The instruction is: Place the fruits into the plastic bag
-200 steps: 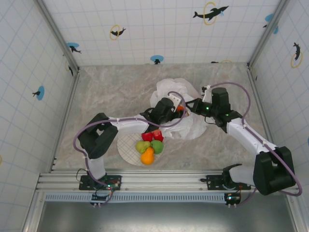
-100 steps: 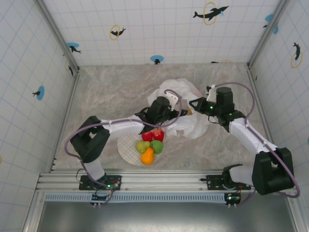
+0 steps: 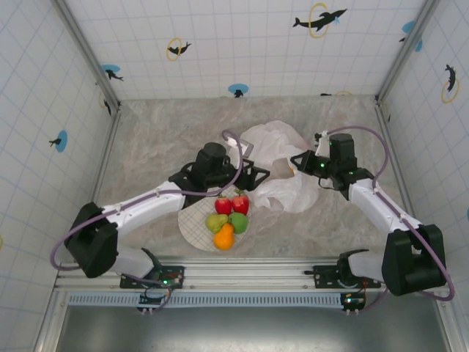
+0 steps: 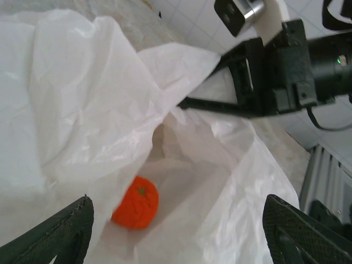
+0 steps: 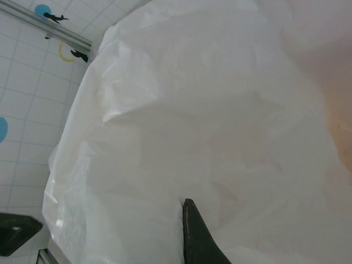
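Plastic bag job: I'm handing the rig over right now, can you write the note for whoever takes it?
Left gripper: open, empty, facing the bag's mouth.
Right gripper: shut on the plastic bag at its rim, holding it open.
Done: one orange lies inside the bag.
Left: five fruits on the plate: two red, two green, one orange-coloured.

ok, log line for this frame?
left tool: open, empty | right tool: shut on plastic bag | orange: in bag | plate: five fruits
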Controlling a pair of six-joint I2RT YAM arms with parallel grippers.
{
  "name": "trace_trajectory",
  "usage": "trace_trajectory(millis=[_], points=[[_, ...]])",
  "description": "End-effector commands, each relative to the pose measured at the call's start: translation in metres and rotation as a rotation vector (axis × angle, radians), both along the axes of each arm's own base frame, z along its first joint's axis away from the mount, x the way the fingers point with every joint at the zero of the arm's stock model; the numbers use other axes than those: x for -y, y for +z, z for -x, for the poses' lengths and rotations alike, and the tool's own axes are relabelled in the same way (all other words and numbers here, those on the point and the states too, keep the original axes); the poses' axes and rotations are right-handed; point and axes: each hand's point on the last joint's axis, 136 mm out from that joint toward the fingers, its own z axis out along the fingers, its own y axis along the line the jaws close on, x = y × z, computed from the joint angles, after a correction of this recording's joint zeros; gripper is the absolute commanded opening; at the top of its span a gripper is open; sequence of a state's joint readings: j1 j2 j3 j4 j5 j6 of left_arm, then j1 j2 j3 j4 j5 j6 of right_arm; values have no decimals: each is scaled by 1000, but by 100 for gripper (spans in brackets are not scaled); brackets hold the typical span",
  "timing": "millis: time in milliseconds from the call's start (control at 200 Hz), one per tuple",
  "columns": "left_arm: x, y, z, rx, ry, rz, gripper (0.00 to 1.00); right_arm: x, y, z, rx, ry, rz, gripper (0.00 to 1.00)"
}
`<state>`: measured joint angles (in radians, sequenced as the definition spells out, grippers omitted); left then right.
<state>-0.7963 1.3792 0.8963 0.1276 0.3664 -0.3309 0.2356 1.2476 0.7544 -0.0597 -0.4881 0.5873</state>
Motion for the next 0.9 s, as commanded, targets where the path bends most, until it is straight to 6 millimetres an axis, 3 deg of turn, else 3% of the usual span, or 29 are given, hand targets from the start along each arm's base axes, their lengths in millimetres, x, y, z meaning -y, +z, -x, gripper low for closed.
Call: trace_trajectory(millis=[0,125,265,370,541,721,891], points=[[-27,-12,22,-114,-16,-25,82,5,6,-4,27,-8,32,0],[-65,-28,33,-171,60,-72,82,4,6,-4,26,-5,34,0],[-107,-63,48,-250,161,-248,84,4,8,-5,34,-3,37,0],[-129,-78,63,-317,202,-335,84,4,8,-6,34,-2,37,0],[-140,-91,97,-428,208,-387,83,4,7,-5,35,-4,41,0],[-136,-94,135,-473,147,-423,83,5,6,-6,40,-4,46,0],[-139,-104,154,-515,139,-493,82,2,7,-7,44,-1,36,0]])
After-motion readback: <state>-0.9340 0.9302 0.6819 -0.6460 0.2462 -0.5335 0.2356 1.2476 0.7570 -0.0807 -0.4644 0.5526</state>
